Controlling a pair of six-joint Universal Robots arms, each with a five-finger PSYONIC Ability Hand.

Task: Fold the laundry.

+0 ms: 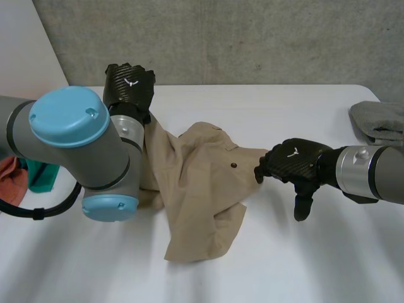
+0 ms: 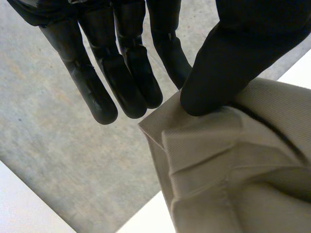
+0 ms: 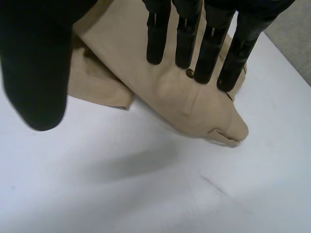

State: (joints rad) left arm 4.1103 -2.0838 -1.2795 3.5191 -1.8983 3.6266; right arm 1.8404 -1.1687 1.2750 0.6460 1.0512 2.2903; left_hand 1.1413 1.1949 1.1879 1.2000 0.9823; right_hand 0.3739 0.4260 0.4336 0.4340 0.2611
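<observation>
Looking at how things lie, I'd say the folding has barely begun. The tan garment point(image 1: 202, 189) sits in a rumpled heap on the white table point(image 1: 303, 259), with one side bunched and doubled over itself and no clean crease anywhere I can spot. It reads as trousers or shorts to me, with a small dark button point(image 1: 233, 166) near its middle, but I can't tell for sure.

The left hand point(image 1: 129, 85) is at the garment's far-left corner. Its wrist view shows the thumb point(image 2: 214, 73) pressed onto a hem corner with straight fingers point(image 2: 121, 82) behind it, so it's pinching the cloth and holding that corner up off the table. The right hand point(image 1: 293, 161) is at the garment's right edge, relaxed and holding nothing. Its straight fingers point(image 3: 209, 48) are spread over the cloth right by the button, thumb well off to the side. Whether the tips actually touch the fabric, I can't say.

What's left, as I judge it, is pretty much everything: spread it flat, smooth it, then fold.

Around the garment there's a grey cloth point(image 1: 379, 123) well off to its right, probably next in the pile. Well to its left are a reddish cloth point(image 1: 12, 177) and something teal point(image 1: 43, 175). None of that crowds it. The bigger nuisance is the left arm point(image 1: 69, 145), which hangs over the garment's left side and hides part of it.
</observation>
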